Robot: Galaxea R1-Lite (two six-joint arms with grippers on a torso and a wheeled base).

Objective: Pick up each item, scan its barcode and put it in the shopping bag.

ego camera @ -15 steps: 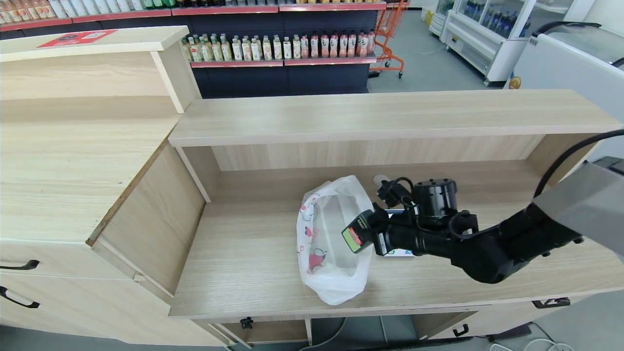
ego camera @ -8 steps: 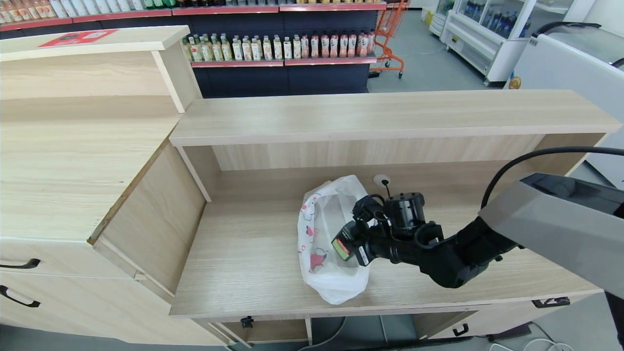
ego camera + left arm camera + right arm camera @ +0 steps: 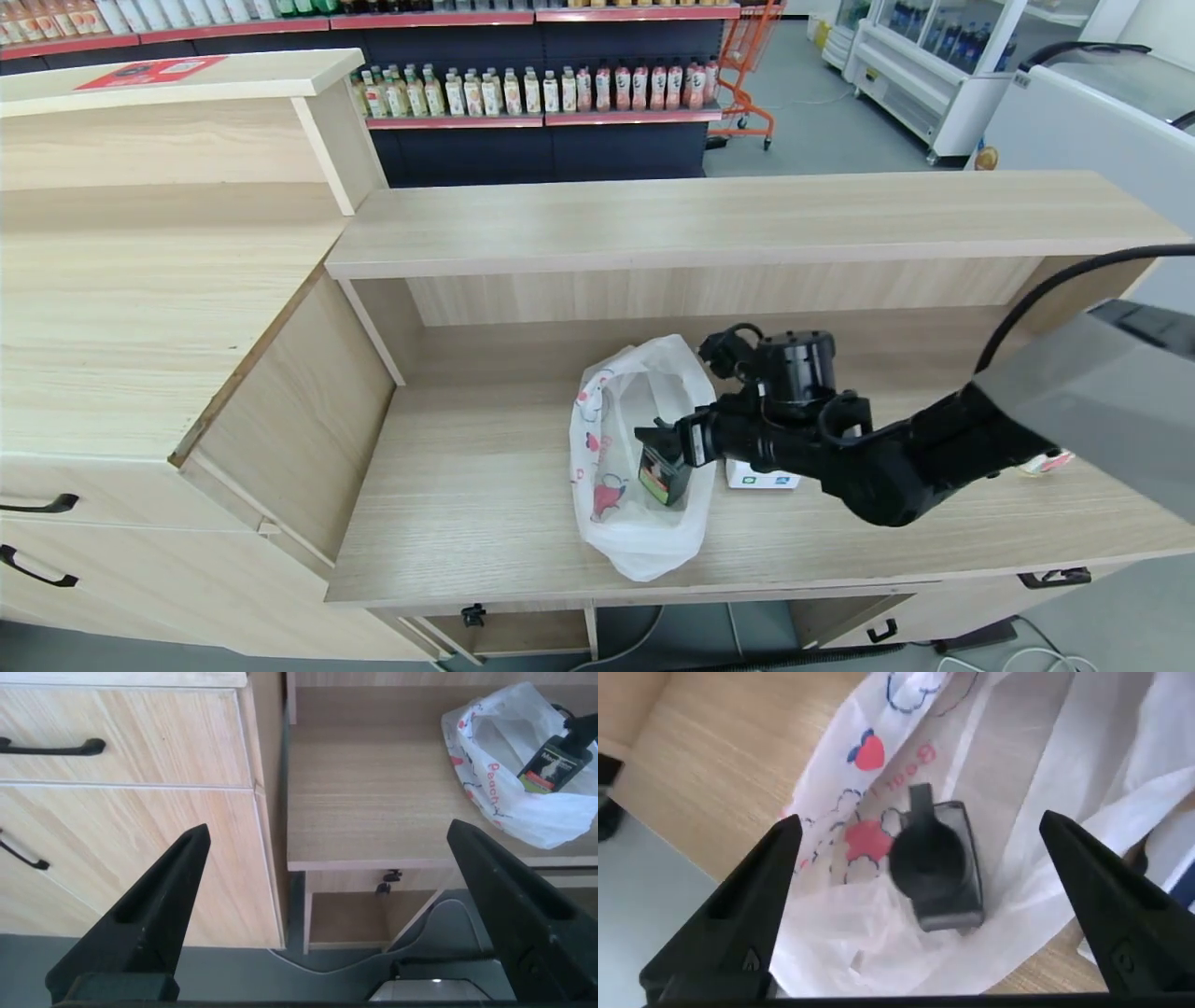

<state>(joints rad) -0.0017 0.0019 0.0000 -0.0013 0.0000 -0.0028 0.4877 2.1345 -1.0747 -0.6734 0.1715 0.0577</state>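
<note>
Half covered by right arm: white box | mostly covered at arm's far side: red-and-white object, perhaps a packet | cut off at left wrist view's edge: shopping bag | blurred, label unreadable: dark item inside bag

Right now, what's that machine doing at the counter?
The robot's right gripper hangs open over the white shopping bag on the wooden counter. A small dark pump bottle sits inside the bag just beneath it. A white box lies beside the bag. The left gripper is open too, off by the drawers.
</note>
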